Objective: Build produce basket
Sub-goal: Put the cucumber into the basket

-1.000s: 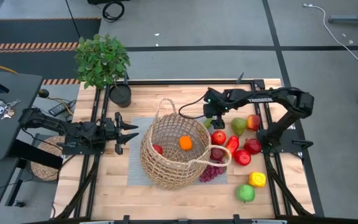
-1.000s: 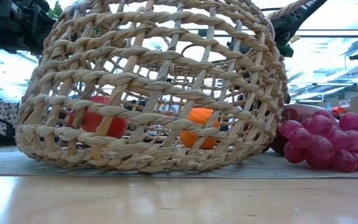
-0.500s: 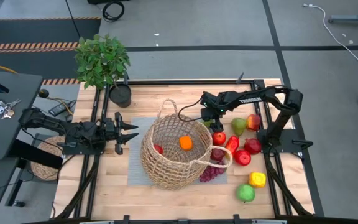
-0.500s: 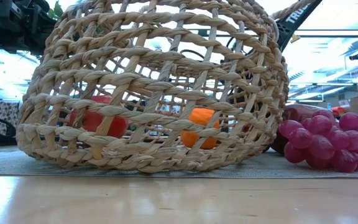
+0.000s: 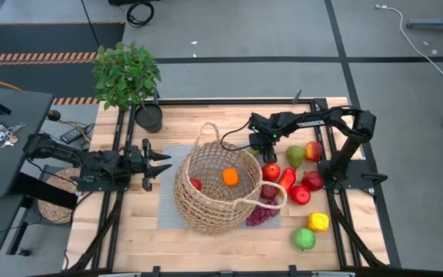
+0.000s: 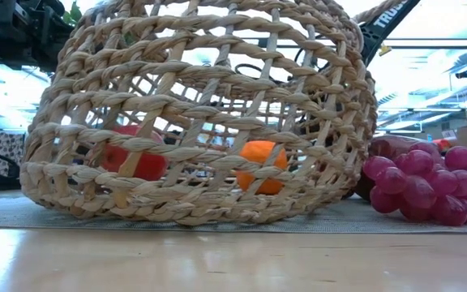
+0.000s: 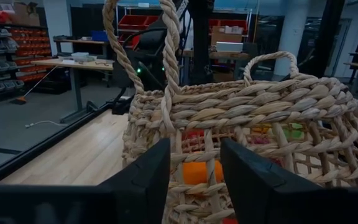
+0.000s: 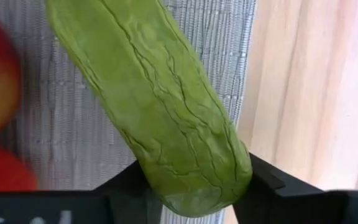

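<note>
The tan wicker basket [image 5: 214, 188] rests tilted on a grey mat [image 5: 166, 211], holding an orange [image 5: 229, 176] and a red apple [image 5: 195, 184]. More produce lies to its right: red apples [image 5: 271, 171], a red pepper [image 5: 287, 178], a green pear [image 5: 295, 155] and purple grapes [image 5: 261, 213]. My right gripper [image 5: 261, 151] is at the basket's far right rim, shut on a long green vegetable [image 8: 160, 93]. My left gripper [image 5: 160, 164] hovers open just left of the basket, its fingers [image 7: 148, 180] level and pointing at the weave. My right gripper pinches the green vegetable near one end [image 8: 194, 177] between its two fingers [image 8: 261, 186]. The fingers come from above, pointing down, and lie across it. The rest of the vegetable stretches away over the grey mat; whether it is lifted clear I cannot tell.
A potted plant [image 5: 127, 75] stands at the far left corner. A yellow piece [image 5: 318, 221] and a green apple [image 5: 304, 238] lie near the front right. Bare wood [image 5: 129, 231] lies in front of and left of the mat.
My right gripper has moved a little toward the table's left edge, to the basket's far right rim, and down over the green vegetable. My left arm has kept still.
</note>
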